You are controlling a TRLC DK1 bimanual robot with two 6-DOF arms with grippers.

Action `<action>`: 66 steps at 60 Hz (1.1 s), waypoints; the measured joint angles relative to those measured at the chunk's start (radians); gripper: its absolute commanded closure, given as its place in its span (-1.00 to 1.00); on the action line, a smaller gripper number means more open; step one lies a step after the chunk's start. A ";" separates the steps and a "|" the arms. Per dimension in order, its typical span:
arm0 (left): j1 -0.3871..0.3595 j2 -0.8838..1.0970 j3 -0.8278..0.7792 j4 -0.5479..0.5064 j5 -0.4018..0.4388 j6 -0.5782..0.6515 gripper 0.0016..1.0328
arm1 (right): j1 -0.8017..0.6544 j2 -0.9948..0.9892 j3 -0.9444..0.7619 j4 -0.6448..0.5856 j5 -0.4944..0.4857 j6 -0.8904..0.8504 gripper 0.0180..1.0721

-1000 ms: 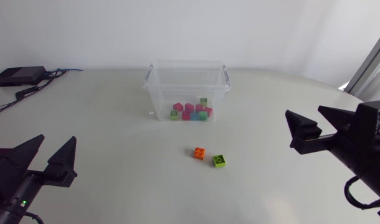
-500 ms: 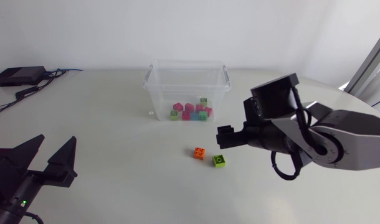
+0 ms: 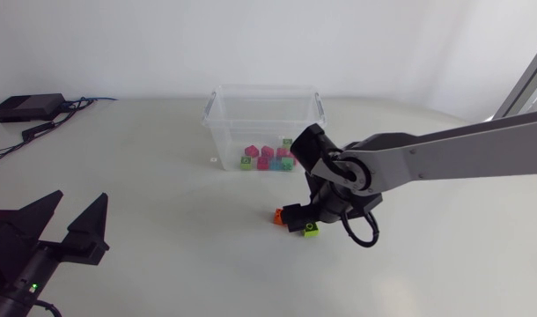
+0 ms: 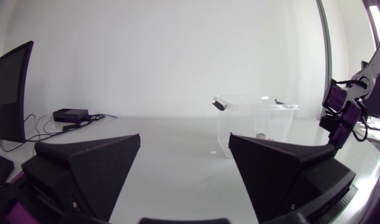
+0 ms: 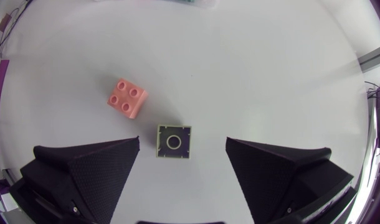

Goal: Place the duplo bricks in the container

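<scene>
Pink, green and blue bricks (image 3: 268,158) inside clear container (image 3: 229,130)

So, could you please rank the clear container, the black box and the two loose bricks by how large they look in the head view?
1. clear container
2. black box
3. green brick and orange brick: about alike; the right end effector partly hides the orange one.

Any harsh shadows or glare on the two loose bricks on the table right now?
Right wrist view: none; the green brick and orange brick are evenly lit, with only faint soft shadows. Head view: the right tool partly covers them; the table shows soft glare away from them.
</scene>
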 measured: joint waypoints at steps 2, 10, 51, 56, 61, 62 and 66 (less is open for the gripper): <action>0.000 0.000 0.000 0.000 0.000 0.000 -0.92 | 0.000 0.015 0.015 -0.014 -0.008 0.000 -0.86; 0.000 0.000 0.000 0.000 0.000 0.000 -0.92 | -0.001 0.082 0.068 -0.060 -0.034 0.001 -0.72; 0.000 0.000 0.000 0.000 0.000 0.000 -0.92 | -0.029 0.049 0.103 -0.054 0.001 -0.008 0.60; 0.000 0.000 0.000 0.000 0.000 0.000 -0.92 | -0.048 -0.024 0.146 -0.073 0.021 -0.018 0.60; 0.000 0.000 0.000 0.000 0.000 0.000 -0.92 | -0.067 -0.064 0.224 -0.073 0.031 -0.035 0.60; 0.000 0.000 0.000 0.000 0.000 0.000 -0.92 | -0.069 -0.068 0.236 -0.073 0.031 -0.036 0.60; 0.000 0.000 0.000 0.000 0.000 0.000 -0.92 | -0.087 -0.080 0.329 -0.070 0.031 -0.047 0.60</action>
